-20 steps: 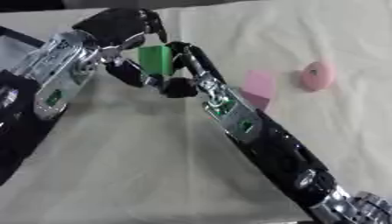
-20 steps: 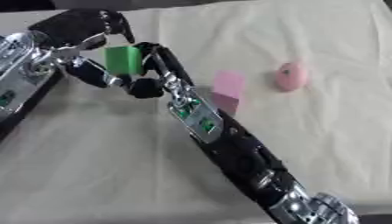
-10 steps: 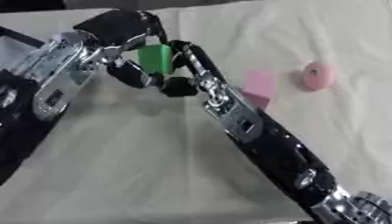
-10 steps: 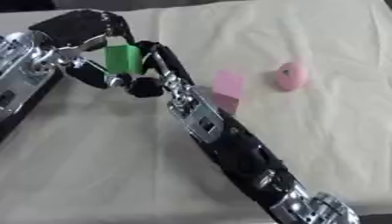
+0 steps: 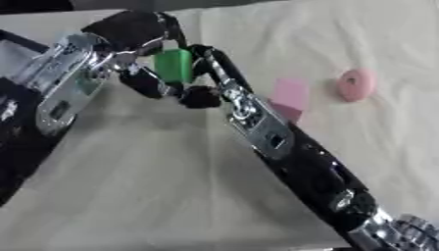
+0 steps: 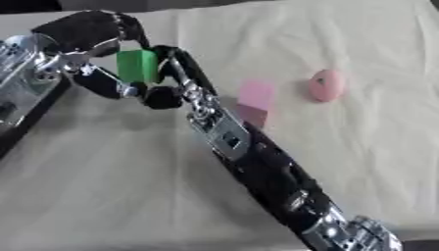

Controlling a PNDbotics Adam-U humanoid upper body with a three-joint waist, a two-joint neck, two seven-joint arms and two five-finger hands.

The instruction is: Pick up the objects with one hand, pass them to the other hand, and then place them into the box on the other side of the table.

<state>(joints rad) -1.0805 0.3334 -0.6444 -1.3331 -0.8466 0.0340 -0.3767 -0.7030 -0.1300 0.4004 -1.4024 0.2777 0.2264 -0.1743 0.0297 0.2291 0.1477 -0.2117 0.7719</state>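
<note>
A green block [image 5: 174, 65] is held above the table's upper left, between my two hands. My left hand [image 5: 129, 30] comes in from the left, with its fingers curled over the block's top and under its left side. My right hand [image 5: 202, 96] reaches up from the lower right, its fingers lying along the block's right side and its thumb below. Both hands are on the block at once. A pink block [image 5: 290, 95] and a pink round thing [image 5: 356, 84] lie on the cream cloth to the right.
My right forearm [image 5: 283, 147] crosses the table diagonally from the lower right corner. A dark rim [image 5: 21, 41] shows at the far left edge, mostly hidden behind my left arm. Bare cream cloth [image 5: 146, 186] fills the lower left and the far right.
</note>
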